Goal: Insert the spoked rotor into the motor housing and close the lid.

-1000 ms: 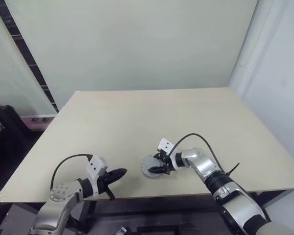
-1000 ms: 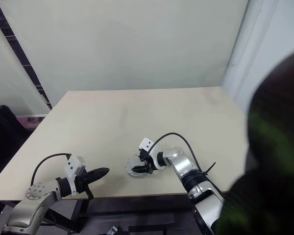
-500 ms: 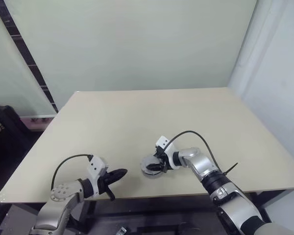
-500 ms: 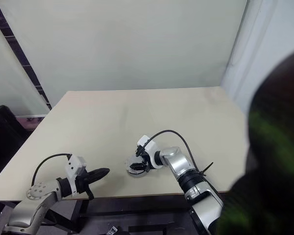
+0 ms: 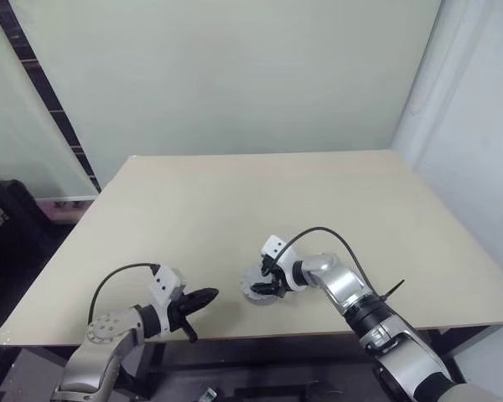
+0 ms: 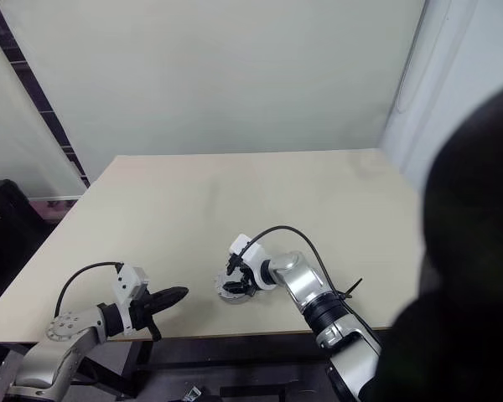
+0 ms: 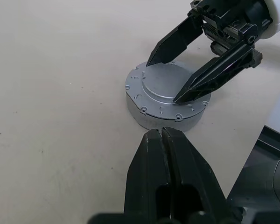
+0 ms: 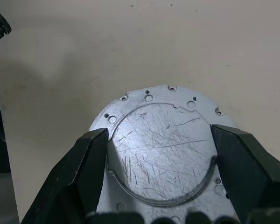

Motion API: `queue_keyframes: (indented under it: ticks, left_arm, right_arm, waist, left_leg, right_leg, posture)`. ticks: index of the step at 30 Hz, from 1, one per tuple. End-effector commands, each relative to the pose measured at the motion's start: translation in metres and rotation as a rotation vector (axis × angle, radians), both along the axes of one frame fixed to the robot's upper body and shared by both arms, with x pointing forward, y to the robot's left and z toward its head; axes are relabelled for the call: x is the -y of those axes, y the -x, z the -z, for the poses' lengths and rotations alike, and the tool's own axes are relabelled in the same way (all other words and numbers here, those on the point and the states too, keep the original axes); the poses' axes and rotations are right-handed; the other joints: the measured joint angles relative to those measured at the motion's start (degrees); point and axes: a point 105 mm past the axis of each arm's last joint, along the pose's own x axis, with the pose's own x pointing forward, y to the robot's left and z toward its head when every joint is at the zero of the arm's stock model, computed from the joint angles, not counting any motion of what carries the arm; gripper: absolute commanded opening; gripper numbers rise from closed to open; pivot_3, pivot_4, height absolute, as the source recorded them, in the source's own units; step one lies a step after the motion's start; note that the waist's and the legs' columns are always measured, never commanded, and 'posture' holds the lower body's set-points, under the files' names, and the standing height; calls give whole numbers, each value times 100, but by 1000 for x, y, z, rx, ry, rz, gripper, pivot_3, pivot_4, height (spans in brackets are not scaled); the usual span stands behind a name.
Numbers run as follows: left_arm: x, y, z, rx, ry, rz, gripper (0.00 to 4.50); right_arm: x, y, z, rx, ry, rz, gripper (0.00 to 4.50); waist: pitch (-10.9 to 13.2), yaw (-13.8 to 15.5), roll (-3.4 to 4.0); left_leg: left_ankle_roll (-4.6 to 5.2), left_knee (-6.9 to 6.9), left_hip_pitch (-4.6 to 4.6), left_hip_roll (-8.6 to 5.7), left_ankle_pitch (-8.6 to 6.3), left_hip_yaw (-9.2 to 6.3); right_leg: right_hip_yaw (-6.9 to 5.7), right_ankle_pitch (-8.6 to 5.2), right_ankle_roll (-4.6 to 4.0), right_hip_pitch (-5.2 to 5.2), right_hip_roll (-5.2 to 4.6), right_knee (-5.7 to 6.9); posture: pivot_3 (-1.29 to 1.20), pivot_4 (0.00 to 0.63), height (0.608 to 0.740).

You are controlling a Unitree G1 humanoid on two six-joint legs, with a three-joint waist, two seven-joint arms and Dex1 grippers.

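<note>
A thick round grey metal unit stands on the table near its front edge. Its top is the lid (image 7: 161, 84), with screw holes round the rim and a raised scratched centre plate (image 8: 161, 149). Along the side wall I cannot tell lid from motor housing. The spoked rotor is hidden. My right gripper (image 8: 158, 130) reaches down over the lid, one finger pressed to each side of the raised plate; it also shows in the head view (image 5: 267, 287). My left gripper (image 7: 162, 133) is shut and empty, pointing at the unit from a short way off (image 5: 210, 295).
The beige table's front edge (image 5: 260, 339) runs just behind both grippers. Bare tabletop (image 5: 260, 201) stretches beyond the unit. A dark blurred mass (image 6: 469, 251) covers the right side of the right eye view. A black case (image 5: 0, 218) sits on the floor at the left.
My right wrist has tilted and its forearm has swung a little leftward while its fingers stay on the lid. The left arm has not moved.
</note>
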Motion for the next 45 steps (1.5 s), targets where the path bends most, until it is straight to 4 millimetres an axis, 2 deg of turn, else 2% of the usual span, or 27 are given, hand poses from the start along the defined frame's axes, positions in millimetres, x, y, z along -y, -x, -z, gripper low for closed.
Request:
queue_keyframes:
  ticks: [1, 17, 24, 27, 33, 45]
  left_arm:
    - [5, -5, -13, 53, 2, 22, 0]
    - [7, -5, -12, 51, 5, 24, 0]
    - [17, -20, -14, 116, 10, 35, 0]
    - [25, -30, -9, 126, 30, 17, 0]
    - [37, -45, 11, 118, 40, 4, 0]
    - [59, -55, 36, 80, 10, 69, 0]
  right_arm:
    - [0, -1, -1, 16, 24, 8, 3259]
    - [11, -5, 9, -7, 99, 14, 3259]
    - [14, -7, 12, -13, 106, 22, 3259]
    - [14, -7, 13, -19, 106, 23, 3259]
    - [14, -6, 14, -23, 108, 23, 3259]
    - [16, -3, 14, -11, 122, -4, 3259]
  waist:
    - [0, -1, 0]
    - [-1, 1, 0]
    - [-1, 13, 2]
    - [0, 11, 4]
    - [-2, 12, 3]
    - [-3, 22, 2]
  left_leg:
    - [0, 0, 1, 0, 0, 0]
    - [1, 1, 15, 0, 0, 1]
    - [1, 3, 48, -1, 0, 0]
    - [0, 0, 86, -2, 0, 3]
    - [0, -1, 88, -4, -1, -2]
    - [0, 0, 86, -10, 0, -4]
  right_leg:
    - [0, 0, 0, 1, 0, 0]
    - [0, -1, -2, 12, 0, 1]
    - [-1, -6, -9, 47, 0, -2]
    - [1, -7, -9, 85, -2, -8]
    - [0, -7, -8, 89, -2, -8]
    - [3, -6, -5, 91, -3, -9]
  posture:
    - [0, 0, 740]
    - [0, 0, 740]
    - [0, 0, 740]
    - [0, 0, 740]
    - [0, 0, 740]
    - [0, 0, 740]
